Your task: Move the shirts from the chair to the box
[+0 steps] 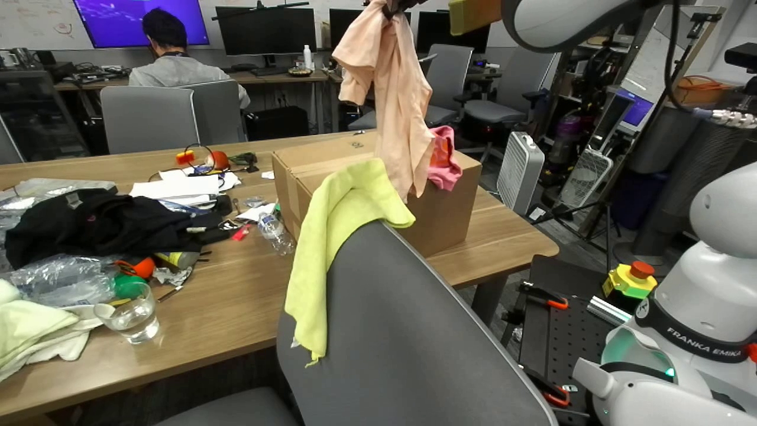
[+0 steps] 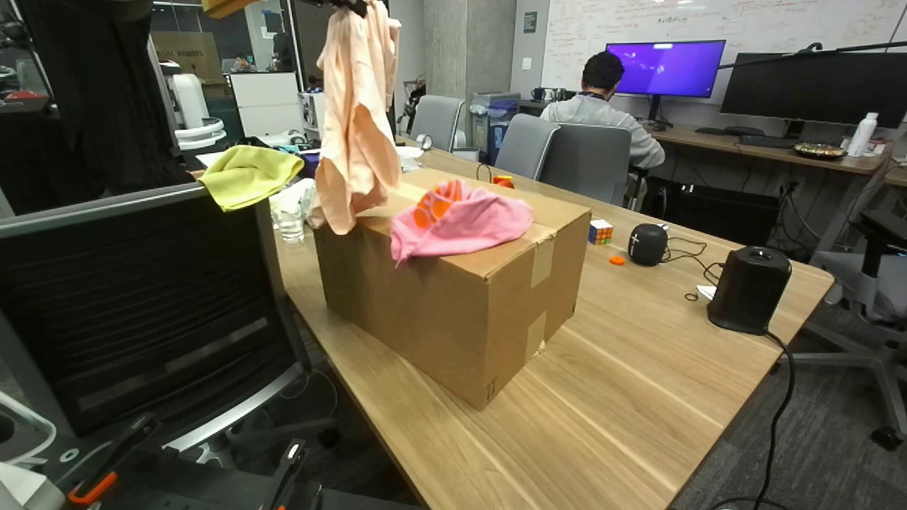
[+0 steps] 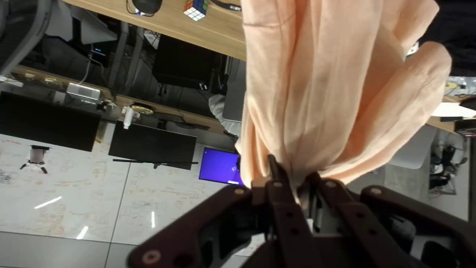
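"FRANKA EMIKA" stands in white capitals on the black band [image 1: 701, 342] around the robot arm [image 1: 689, 290]. In an exterior view, a brown panel [image 2: 184, 65] reads "SAL ROBOTS", its first letters unclear. Whiteboard [image 2: 765, 25] handwriting and the bottle label [image 1: 271, 225] are too small to read.

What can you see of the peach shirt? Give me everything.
The peach shirt is plain, pale, soft-looking cloth, pinched at its top by the end effector. It hangs in loose lengthwise folds, rumpled rather than spread, with a short sleeve-like flap jutting to one side in an exterior view. Its uneven lower end overlaps the box in both exterior views; whether they touch, I can't tell.
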